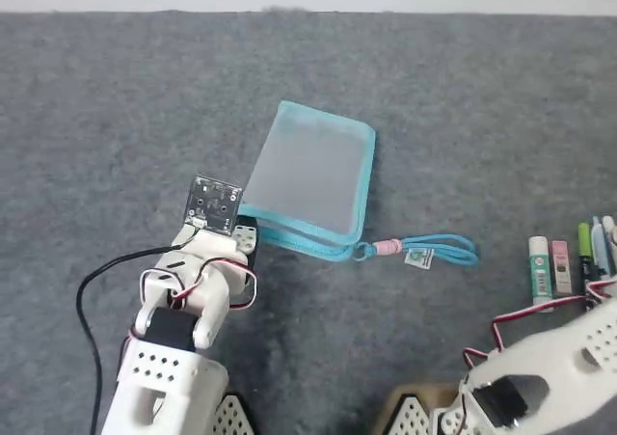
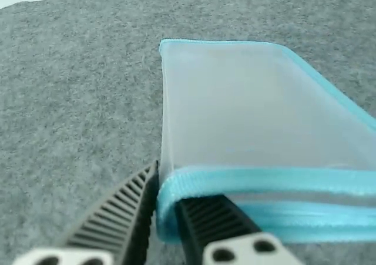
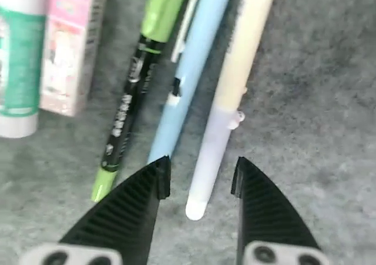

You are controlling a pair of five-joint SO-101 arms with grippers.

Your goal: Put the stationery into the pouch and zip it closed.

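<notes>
The pouch (image 1: 313,179) is laid flat near the middle of the grey worktop (image 1: 106,107). Its teal-bound edges are kept well apart from the worktop's edges, and open felt is left all round it. Its strap (image 1: 439,252) is trailed toward the stationery. On the left arm (image 1: 188,300) the jaws are closed on the pouch's corner nearest the arms (the teal binding is pinched between them). At the right edge a glue stick (image 1: 540,269), pink eraser (image 1: 560,266), green pen (image 1: 584,242), blue pen (image 3: 194,65) and pale pen (image 3: 226,100) are laid side by side. On the right arm (image 1: 549,367) the jaws are held narrowly apart, astride the pale pen's tip.
</notes>
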